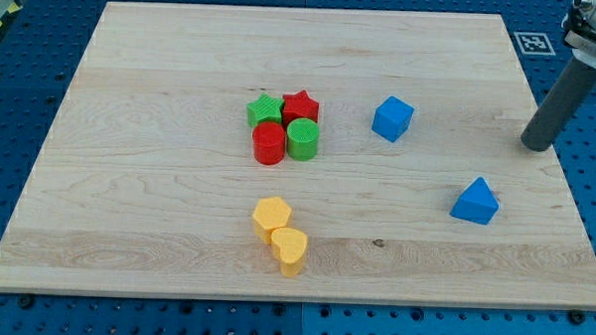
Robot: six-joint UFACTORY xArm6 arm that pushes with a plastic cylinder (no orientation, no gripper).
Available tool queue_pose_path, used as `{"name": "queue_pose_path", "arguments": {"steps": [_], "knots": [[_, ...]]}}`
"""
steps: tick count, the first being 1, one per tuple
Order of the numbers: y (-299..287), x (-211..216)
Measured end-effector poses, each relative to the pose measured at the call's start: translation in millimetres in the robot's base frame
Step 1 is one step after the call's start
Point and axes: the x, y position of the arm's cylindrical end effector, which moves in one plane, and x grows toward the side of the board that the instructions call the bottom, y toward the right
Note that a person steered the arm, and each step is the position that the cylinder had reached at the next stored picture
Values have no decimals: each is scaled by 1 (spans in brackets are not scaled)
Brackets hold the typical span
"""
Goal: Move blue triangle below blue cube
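The blue triangle (475, 202) lies at the view's right, near the board's right edge. The blue cube (392, 119) sits up and to its left, in the board's upper middle right. My tip (537, 146) is at the board's right edge, above and to the right of the blue triangle, apart from it and well to the right of the blue cube. The rod rises toward the view's upper right corner.
A tight cluster sits left of the cube: a green star-like block (265, 111), a red star (300, 106), a red cylinder (269, 144) and a green cylinder (303, 140). A yellow hexagon (271, 215) and a yellow heart (290, 250) lie lower centre. The wooden board (129, 181) rests on a blue pegboard.
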Motion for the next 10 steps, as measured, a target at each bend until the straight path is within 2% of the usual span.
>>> {"name": "queue_pose_path", "arguments": {"steps": [4,5,6,10], "knots": [[-7,5],[-9,28],[-31,40],[-91,41]]}}
